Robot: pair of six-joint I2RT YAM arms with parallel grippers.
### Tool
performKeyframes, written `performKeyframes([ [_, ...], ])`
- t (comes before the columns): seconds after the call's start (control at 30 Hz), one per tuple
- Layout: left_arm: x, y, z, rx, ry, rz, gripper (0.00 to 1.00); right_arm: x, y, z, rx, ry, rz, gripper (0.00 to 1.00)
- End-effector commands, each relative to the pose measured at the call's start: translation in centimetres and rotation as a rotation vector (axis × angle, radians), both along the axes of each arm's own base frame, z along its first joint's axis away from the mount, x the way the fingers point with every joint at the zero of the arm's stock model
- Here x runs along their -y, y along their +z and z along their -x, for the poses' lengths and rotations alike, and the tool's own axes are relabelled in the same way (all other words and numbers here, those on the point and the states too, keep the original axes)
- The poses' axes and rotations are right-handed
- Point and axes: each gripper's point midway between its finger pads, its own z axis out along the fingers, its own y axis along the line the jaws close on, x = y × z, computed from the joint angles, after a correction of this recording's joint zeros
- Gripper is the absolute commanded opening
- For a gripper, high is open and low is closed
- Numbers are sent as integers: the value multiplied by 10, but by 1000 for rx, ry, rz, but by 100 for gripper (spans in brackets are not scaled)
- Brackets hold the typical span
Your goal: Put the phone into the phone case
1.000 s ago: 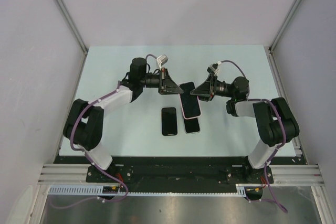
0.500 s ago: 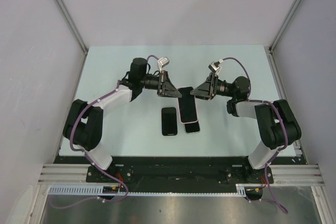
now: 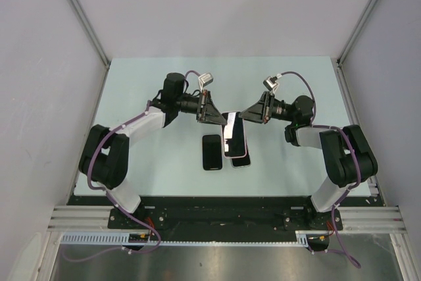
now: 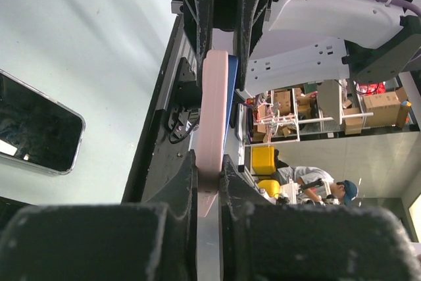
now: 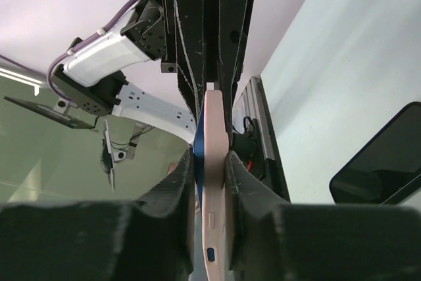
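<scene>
Phone case (image 4: pixel 214 116), pink, held in the air above the table (image 3: pixel 145 97), mid-table between the two arms. Phone (image 3: pixel 235 133) sits in/against it, dark screen facing up, blue edge showing beside the pink in both wrist views. Can't tell if it is fully seated. Left gripper (image 3: pixel 220 118) has narrow jaws pinching the case's far-left end. Right gripper (image 3: pixel 245 116) pinches the opposite end, fingers tight on both faces of the case. Black phone (image 3: pixel 211 152) lies flat on the table just left of the held one. Second phone (image 3: pixel 241 160) also lies flat, partly hidden under the case's near end.
</scene>
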Motion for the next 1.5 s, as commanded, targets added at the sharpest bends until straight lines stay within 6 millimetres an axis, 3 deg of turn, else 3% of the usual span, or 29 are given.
performKeyframes([
  [0.0,-5,30,15,79,-72,63,0,2,24,0,126,-23,-27,10],
  [0.07,-5,30,14,72,-70,61,0,2,26,0,133,-23,-28,0],
  [0.23,-2,28,11,55,-58,51,0,3,27,3,167,-22,-19,0],
  [0.33,-2,27,9,58,-50,46,0,4,30,4,184,-21,-16,24],
  [0.37,-2,26,9,54,-53,45,0,3,29,5,179,-18,-15,36],
  [0.47,-1,27,11,52,-59,46,0,1,29,8,181,-6,-9,46],
  [0.73,1,28,7,53,-14,31,0,-3,10,8,162,-11,73,45],
  [0.8,2,30,6,53,-9,31,0,-3,6,8,189,-21,97,42],
  [0.93,2,28,-1,61,54,6,0,-3,-4,9,167,-34,144,0],
  [1.1,2,23,-3,55,84,-29,0,0,-2,6,196,-74,183,0],
  [1.27,-1,6,-6,-3,124,-100,0,0,3,-1,230,-120,233,0],
  [1.37,-4,-3,-6,-12,164,-129,0,2,4,-6,247,-170,274,16],
  [1.4,-5,-3,-6,-7,172,-135,0,4,7,-5,257,-181,280,33],
  [1.47,-10,-7,-7,-18,178,-164,0,8,7,-2,233,-186,293,51],
])
